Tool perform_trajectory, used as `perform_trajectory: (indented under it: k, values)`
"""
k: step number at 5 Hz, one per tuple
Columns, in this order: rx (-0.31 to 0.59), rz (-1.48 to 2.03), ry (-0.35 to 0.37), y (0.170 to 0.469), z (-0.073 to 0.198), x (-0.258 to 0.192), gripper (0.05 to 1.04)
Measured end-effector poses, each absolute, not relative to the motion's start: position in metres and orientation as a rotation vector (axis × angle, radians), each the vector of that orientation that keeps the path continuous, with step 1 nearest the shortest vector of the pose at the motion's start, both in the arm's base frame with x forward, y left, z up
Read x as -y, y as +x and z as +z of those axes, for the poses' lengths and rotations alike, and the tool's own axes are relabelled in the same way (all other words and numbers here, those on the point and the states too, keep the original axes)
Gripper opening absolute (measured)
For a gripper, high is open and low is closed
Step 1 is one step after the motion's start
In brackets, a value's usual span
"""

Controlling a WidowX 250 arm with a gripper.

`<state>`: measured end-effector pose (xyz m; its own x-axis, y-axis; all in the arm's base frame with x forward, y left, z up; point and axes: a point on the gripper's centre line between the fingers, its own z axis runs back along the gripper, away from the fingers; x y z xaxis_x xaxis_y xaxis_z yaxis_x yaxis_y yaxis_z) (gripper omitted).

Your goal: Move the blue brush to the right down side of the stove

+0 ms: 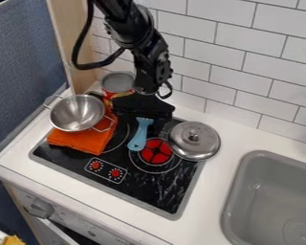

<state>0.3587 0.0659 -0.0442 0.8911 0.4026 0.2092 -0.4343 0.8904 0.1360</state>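
Note:
The gripper [143,114] hangs low over the back part of the black stove [152,191], directly at the upper end of the blue brush [140,135]. The brush's light blue handle slants down and slightly left from beneath the gripper, its rounded end beside the red burner. Its other end is hidden by the gripper. Whether the brush is held or merely lies under the gripper is unclear.
A metal colander [77,113] rests on an orange cloth [85,140] at the stove's left. Behind it stands a red can [117,83]. A silver lid [194,140] overlaps the stove's right edge. Farther right is a grey sink [264,191]; white tiles rise behind.

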Motion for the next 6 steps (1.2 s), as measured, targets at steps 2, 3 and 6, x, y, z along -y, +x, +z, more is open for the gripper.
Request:
perform_trajectory:
  k: [2,3,6]
  values:
    - [0.195,0.478,0.198,0.372,-0.05,-0.07,0.964]
    - [0.202,0.487,0.207,0.376,-0.054,-0.069,0.69]
    - [0.206,0.486,0.211,0.375,-0.055,-0.065,0.317]
